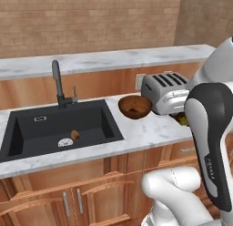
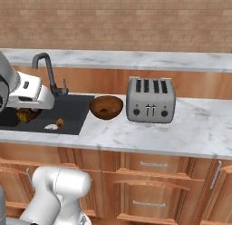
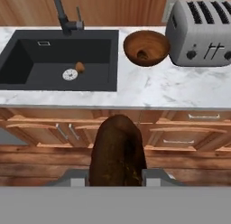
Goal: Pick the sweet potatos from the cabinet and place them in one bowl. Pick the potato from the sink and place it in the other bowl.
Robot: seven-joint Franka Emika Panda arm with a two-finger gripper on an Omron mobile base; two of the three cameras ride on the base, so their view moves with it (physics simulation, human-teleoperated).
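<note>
Currently we are carrying sweet potato [image 3: 117, 151], pincer [image 3: 116, 175] clamped narrow on it, hand view looking down over surface [image 3: 149, 90]. Reddish-brown bowl [image 3: 146, 48] sitting between sink [image 3: 27, 60] and toaster [image 3: 203, 31], seemingly one tuber inside already. Left base view: potato [image 1: 75, 135] lying by drain in sink. Right base view: tuber showing under hand, above sink. Next we are needing reach over bowl, then release.

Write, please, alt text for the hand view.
The tool is shut on a dark sweet potato in front of the counter edge. Beyond are the black sink holding a small potato, a brown bowl and a toaster.
</note>
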